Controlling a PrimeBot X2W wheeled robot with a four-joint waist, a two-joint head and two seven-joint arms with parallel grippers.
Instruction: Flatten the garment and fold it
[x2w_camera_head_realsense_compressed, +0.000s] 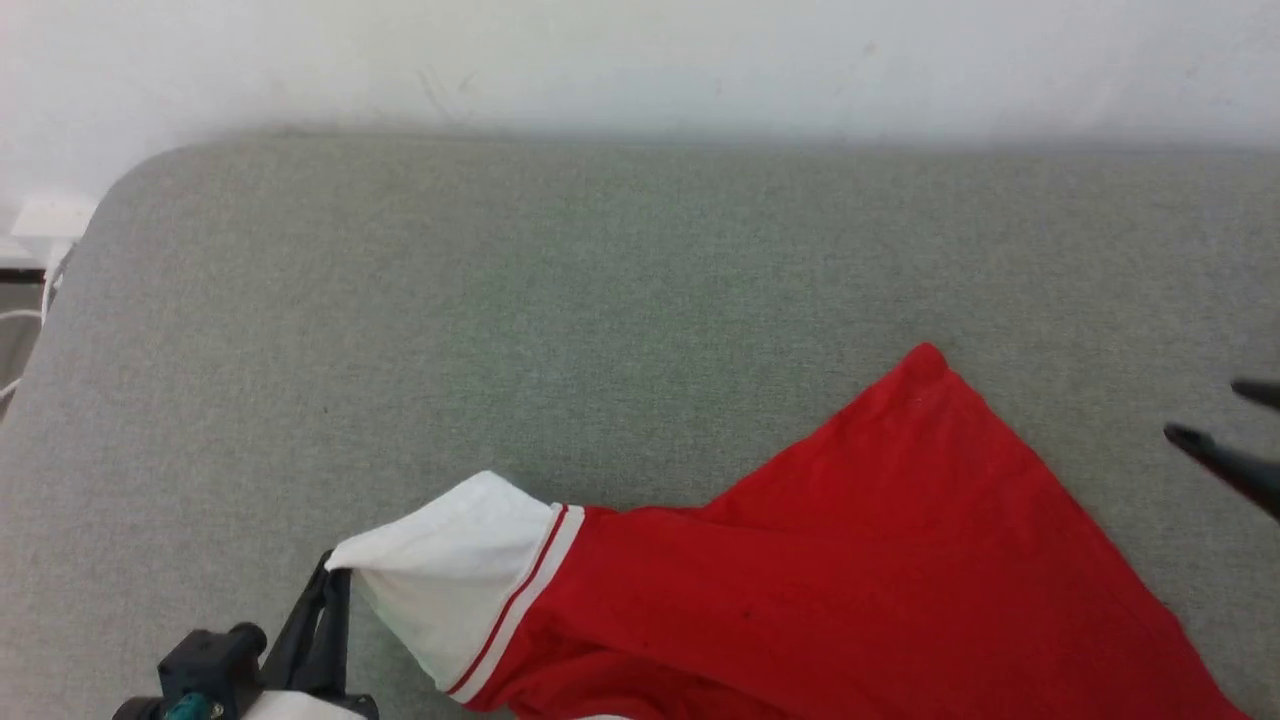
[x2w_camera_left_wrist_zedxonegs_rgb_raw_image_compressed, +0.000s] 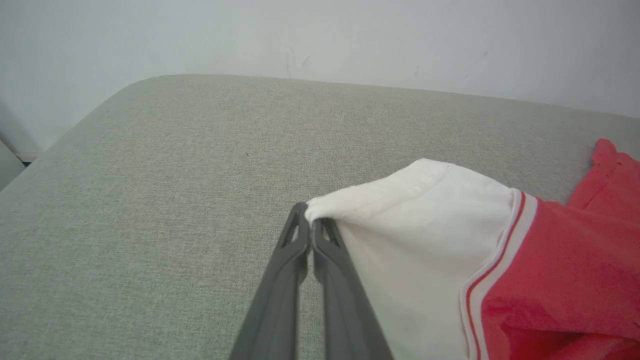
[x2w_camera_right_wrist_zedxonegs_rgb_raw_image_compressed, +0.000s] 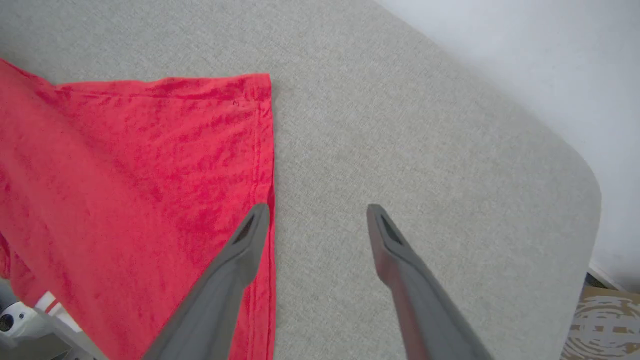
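The garment (x2w_camera_head_realsense_compressed: 850, 560), a red shirt with a white sleeve (x2w_camera_head_realsense_compressed: 460, 570) edged in red stripes, lies spread on the grey surface at the lower right of the head view. My left gripper (x2w_camera_head_realsense_compressed: 335, 572) is shut on the sleeve's corner, and the left wrist view shows the white sleeve (x2w_camera_left_wrist_zedxonegs_rgb_raw_image_compressed: 425, 240) pinched between the closed tips of that gripper (x2w_camera_left_wrist_zedxonegs_rgb_raw_image_compressed: 309, 216). My right gripper (x2w_camera_head_realsense_compressed: 1215, 415) is open at the right edge, apart from the cloth. In the right wrist view that gripper (x2w_camera_right_wrist_zedxonegs_rgb_raw_image_compressed: 317, 220) hovers over the garment's hem (x2w_camera_right_wrist_zedxonegs_rgb_raw_image_compressed: 267, 165) with nothing between its fingers.
The grey padded table (x2w_camera_head_realsense_compressed: 500, 300) stretches back to a white wall (x2w_camera_head_realsense_compressed: 640, 60). Its rounded far-left corner (x2w_camera_head_realsense_compressed: 130, 180) has cables and a white box (x2w_camera_head_realsense_compressed: 45, 225) beside it. A cardboard box (x2w_camera_right_wrist_zedxonegs_rgb_raw_image_compressed: 600, 320) sits past the table's right corner.
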